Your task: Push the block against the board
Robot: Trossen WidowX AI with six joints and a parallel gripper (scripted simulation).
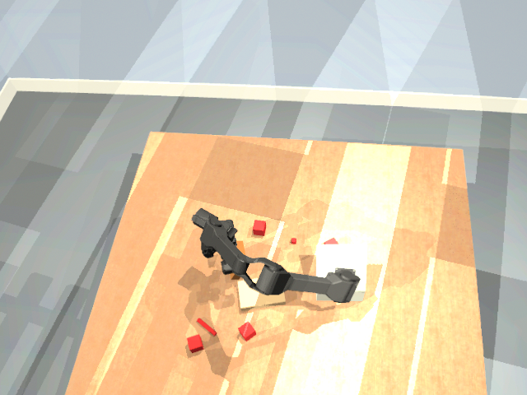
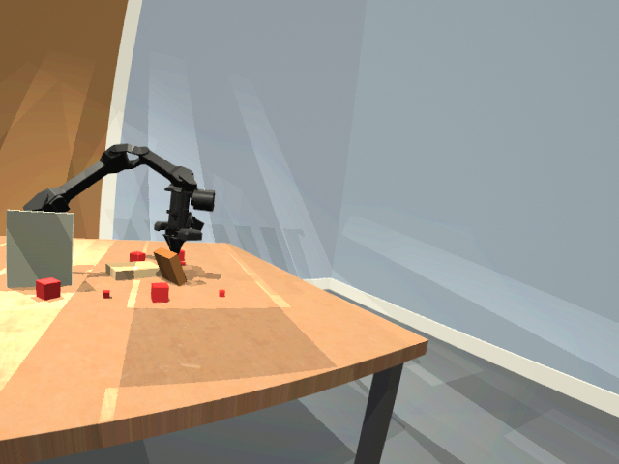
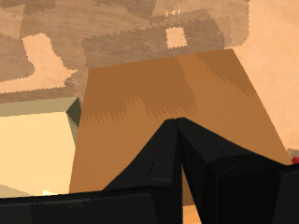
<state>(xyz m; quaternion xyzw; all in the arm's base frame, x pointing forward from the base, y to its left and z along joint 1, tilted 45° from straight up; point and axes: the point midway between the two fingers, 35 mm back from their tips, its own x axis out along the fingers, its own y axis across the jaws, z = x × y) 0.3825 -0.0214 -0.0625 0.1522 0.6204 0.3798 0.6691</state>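
The cream square block (image 1: 261, 295) (image 2: 134, 271) (image 3: 33, 147) lies flat on the table. The orange-brown board (image 1: 240, 246) (image 2: 169, 264) (image 3: 135, 89) stands on edge beside it, tilted, with its top leaning toward the block. Its lower edge is on or close to the table. Whether board and block touch cannot be told. My gripper (image 2: 174, 250) (image 3: 176, 128) is shut with nothing between the fingers. Its tips are at the upper part of the board, on the side away from the block. In the top view the arm hides the fingertips and part of the board.
A white box (image 1: 340, 255) (image 2: 40, 249) stands under the arm's base. A red cube (image 1: 258, 227) (image 2: 160, 292) and a tiny red cube (image 1: 293, 240) (image 2: 106, 294) lie nearby. A red stick (image 1: 206, 326) and two red cubes (image 1: 194, 343) (image 1: 246, 331) lie beyond the block.
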